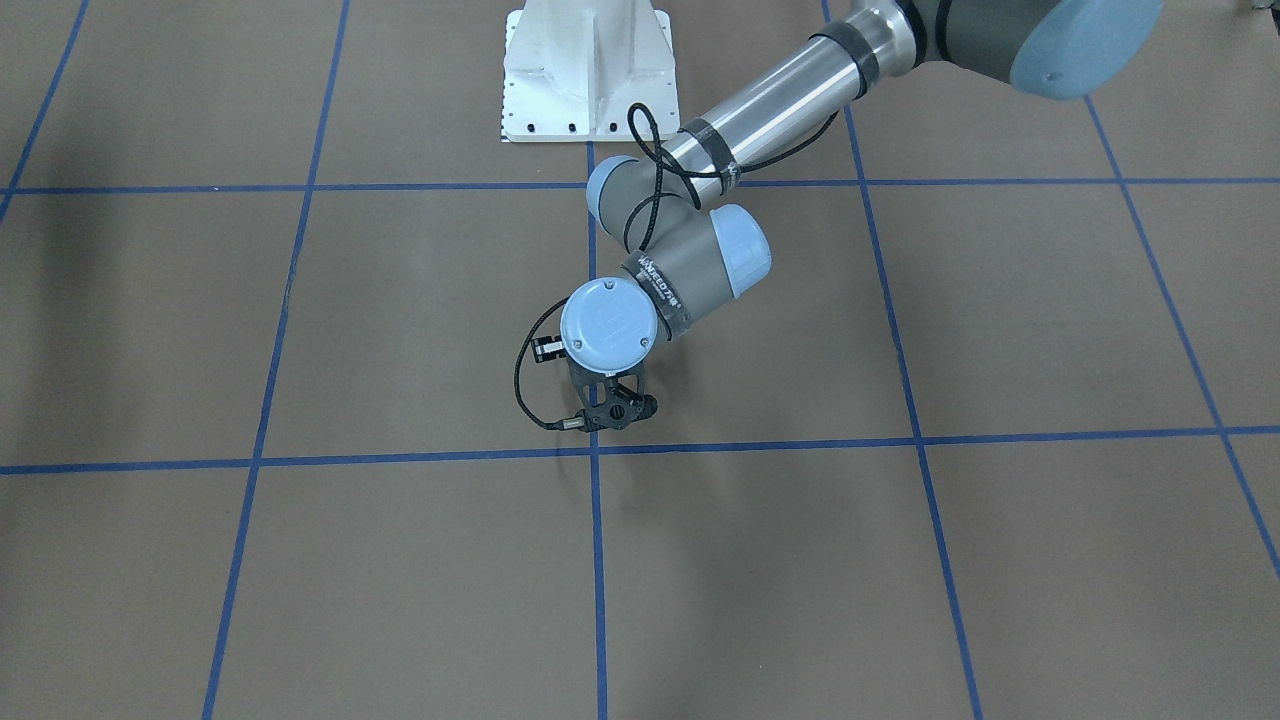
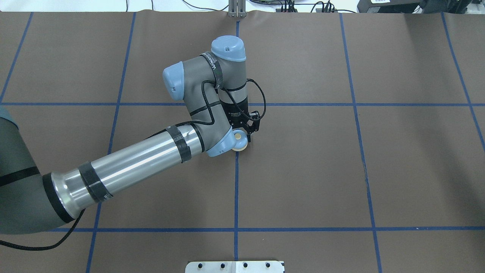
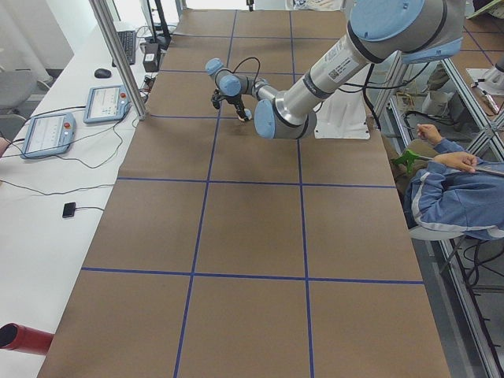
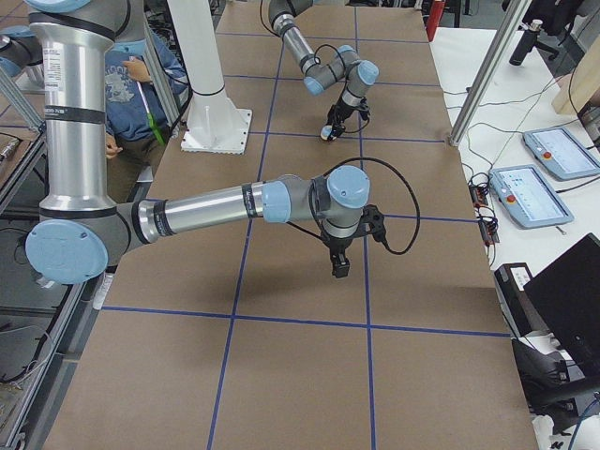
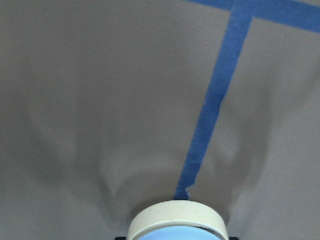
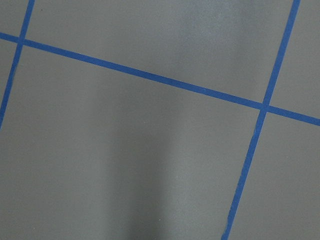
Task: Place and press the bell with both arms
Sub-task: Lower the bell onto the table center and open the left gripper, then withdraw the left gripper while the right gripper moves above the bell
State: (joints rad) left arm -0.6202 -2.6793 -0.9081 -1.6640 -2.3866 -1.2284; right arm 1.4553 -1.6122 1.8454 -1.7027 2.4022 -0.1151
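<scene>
Cream-based bell half behind left arm

**A brown worktop in a work room**

The worktop is brown, with blue tape lines making big squares. A long white side table runs beside it, holding two flat screens, a mouse and a keyboard. A silver metal post stands at its edge. A person in blue sits on the other side.
</scene>
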